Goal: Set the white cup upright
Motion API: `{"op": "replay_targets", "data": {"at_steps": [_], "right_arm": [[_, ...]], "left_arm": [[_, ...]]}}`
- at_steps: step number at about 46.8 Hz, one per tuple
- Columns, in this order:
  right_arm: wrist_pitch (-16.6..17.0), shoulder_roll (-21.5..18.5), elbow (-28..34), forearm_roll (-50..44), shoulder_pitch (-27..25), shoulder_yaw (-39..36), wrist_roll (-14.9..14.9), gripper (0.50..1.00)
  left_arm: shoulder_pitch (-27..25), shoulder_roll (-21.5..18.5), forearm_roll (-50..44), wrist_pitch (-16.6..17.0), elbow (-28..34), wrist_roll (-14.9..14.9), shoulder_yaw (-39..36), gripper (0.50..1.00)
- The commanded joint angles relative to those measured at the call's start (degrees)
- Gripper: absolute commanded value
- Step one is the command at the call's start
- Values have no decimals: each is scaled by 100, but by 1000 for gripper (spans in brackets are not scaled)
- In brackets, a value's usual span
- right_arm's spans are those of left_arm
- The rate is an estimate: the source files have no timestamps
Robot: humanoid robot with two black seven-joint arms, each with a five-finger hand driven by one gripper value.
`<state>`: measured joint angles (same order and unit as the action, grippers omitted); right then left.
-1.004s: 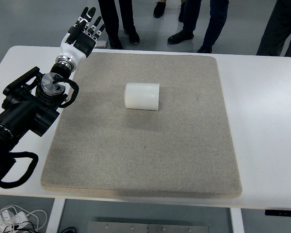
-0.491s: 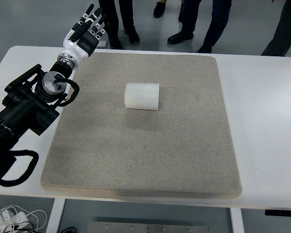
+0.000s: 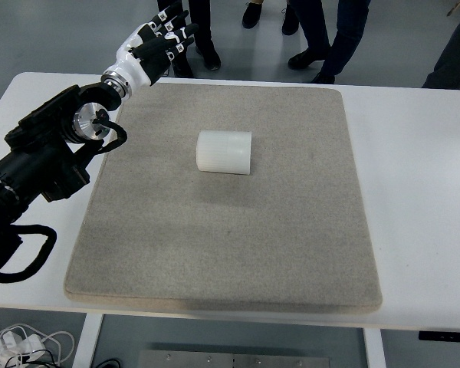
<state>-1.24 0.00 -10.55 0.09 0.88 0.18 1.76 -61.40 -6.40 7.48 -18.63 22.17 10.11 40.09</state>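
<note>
Right now the white cup (image 3: pixel 224 152) lies sideways on the mat (image 3: pixel 215 245), right of the left hand (image 3: pixel 155 46), whose fingers are spread, holding nothing.

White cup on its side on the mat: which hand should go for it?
Left. The left hand is the only one in view, fingers open above the grey mat's far-left corner. The white cup lies mid-mat, nothing in between.

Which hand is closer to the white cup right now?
Left. The left hand hovers over the mat's far-left corner, up and left of the white cup, which lies on its side. The right hand isn't in view.
</note>
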Motion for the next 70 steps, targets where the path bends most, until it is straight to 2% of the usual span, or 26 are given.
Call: {"op": "replay_targets", "data": {"at_steps": [1, 10, 22, 32, 47, 60, 70], "right_arm": [[1, 0, 0, 0, 0, 0, 0, 952], [1, 0, 0, 0, 0, 0, 0, 952], [-7, 0, 0, 0, 0, 0, 0, 952], [1, 0, 0, 0, 0, 0, 0, 952], [1, 0, 0, 0, 0, 0, 0, 952], [1, 0, 0, 0, 0, 0, 0, 952], [-7, 0, 0, 0, 0, 0, 0, 952]], "left_arm": [[-108, -125, 455, -9, 6, 0, -291, 992], [-372, -292, 1448, 43, 147, 0, -765, 984], [-522, -600, 3021, 79, 1060, -79, -968, 979], [-530, -793, 4137, -27, 1658, -97, -1108, 979], [-750, -1294, 4683, -18, 2704, -219, -2234, 979], [-873, -1276, 5536, -36, 2942, -395, -2322, 979], [-1198, -1224, 5536, -36, 2968, -492, -3060, 977]]}}
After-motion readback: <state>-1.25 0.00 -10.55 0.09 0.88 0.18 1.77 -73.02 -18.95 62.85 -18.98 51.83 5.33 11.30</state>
